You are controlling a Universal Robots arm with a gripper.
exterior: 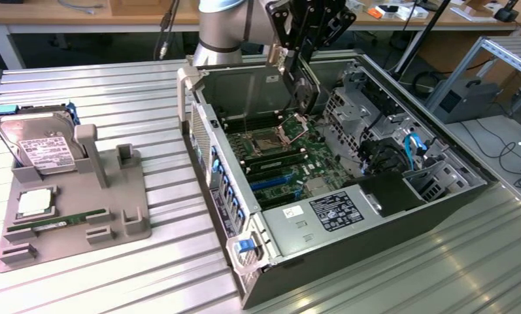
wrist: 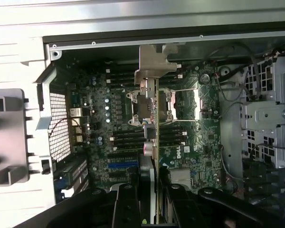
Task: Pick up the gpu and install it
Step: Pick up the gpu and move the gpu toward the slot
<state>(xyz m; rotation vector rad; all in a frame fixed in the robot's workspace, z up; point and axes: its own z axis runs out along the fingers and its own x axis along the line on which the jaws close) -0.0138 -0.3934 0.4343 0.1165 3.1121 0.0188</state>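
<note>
Gripper (exterior: 295,47) jaws are clamped on the gpu (exterior: 301,88), which hangs on edge inside the open computer case (exterior: 435,196), above the motherboard (exterior: 286,154). In the wrist view, its silver bracket (wrist: 154,64) points away from the fingers (wrist: 128,204). 1 hard drive (exterior: 38,147) and 1 memory stick (exterior: 55,224) sit on the grey fixture (exterior: 112,196) at the exterior view's left.

Open computer case (exterior: 242,85) beneath the gripper (exterior: 295,52); well apart from it, grey tray (exterior: 121,196) holding hard drive (exterior: 38,147) and memory stick (exterior: 55,224).
</note>
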